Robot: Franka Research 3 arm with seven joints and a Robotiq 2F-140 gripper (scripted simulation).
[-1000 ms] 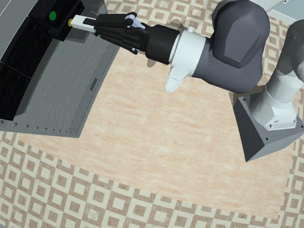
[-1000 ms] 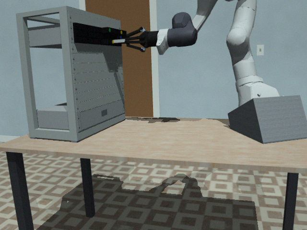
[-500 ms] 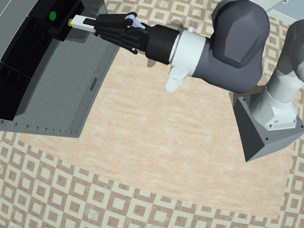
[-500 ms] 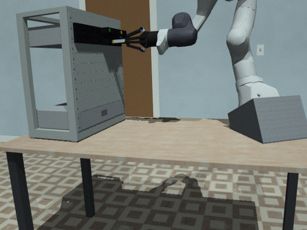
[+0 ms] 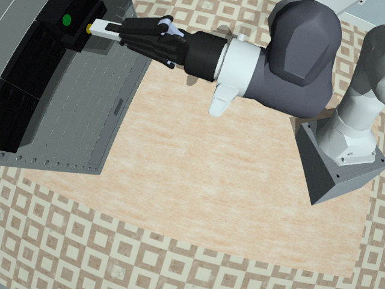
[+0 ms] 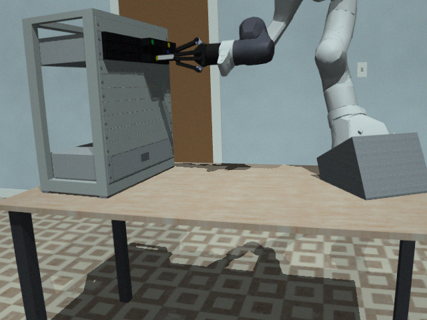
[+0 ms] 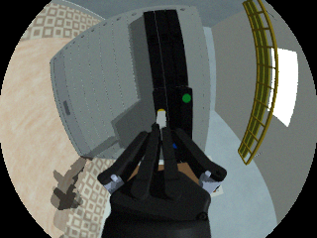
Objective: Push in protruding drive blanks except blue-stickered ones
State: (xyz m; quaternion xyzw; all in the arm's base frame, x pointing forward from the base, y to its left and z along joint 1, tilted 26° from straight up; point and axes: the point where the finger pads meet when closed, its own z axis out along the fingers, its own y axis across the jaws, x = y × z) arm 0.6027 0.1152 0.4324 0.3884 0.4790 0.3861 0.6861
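Wooden table [image 6: 220,203], grey rack [image 6: 93,103], black blanks [image 6: 137,49]

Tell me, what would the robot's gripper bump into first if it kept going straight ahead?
Probably the black drive blank at the top of the rack. The shut gripper carries a white stick whose yellow tip looks right against that blank, though actual touching is hard to confirm.
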